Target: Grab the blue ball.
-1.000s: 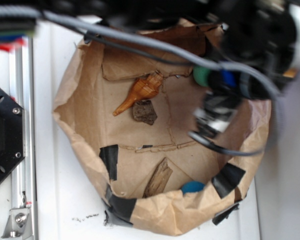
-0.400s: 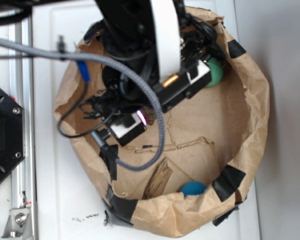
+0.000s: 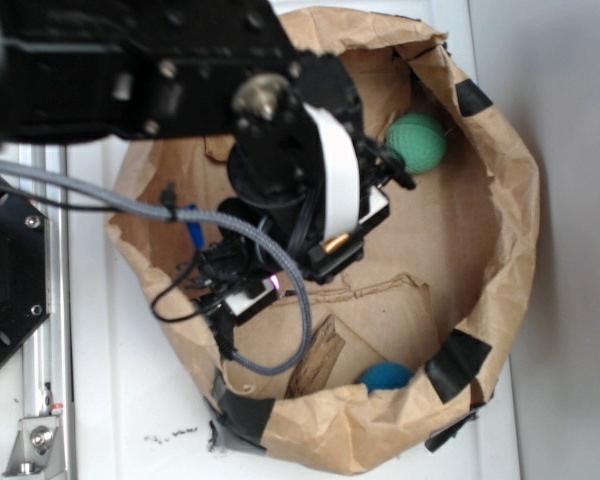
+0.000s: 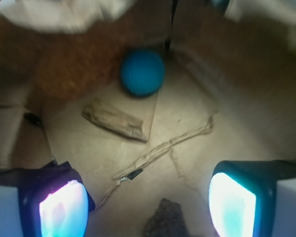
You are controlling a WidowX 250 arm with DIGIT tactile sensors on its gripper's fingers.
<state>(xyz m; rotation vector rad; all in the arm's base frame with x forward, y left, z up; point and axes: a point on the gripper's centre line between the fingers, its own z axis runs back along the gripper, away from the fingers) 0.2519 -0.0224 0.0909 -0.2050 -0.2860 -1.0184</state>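
- The pincer [image 4: 148, 202] stands wide open over the floor of a brown paper bag [image 3: 500, 250]; its two glowing fingers [image 4: 61, 210] sit far apart at the near corners of the wrist view, and only a dark rough lump lies between them, on the floor below.
- It grips nothing and touches nothing that I can see.
- The blue ball [image 4: 142, 72] rests at the far end of the wrist view, against the foot of the bag's wall, well clear of both fingers.
- From the exterior view the blue ball [image 3: 386, 376] lies at the near rim of the bag, just left of a strip of black tape [image 3: 462, 362].
- A sliver of wood [image 4: 116, 121] lies just beside the ball, between it and the pincer.
- A dark rough lump [image 4: 165, 219] sits at the near edge, between the fingers but lower down; I cannot tell whether it touches them.
- A green ball [image 3: 416, 142] rests at the far right of the bag, apart from the arm [image 3: 280, 150].
- The bag stands on a white worktop [image 3: 130, 420].
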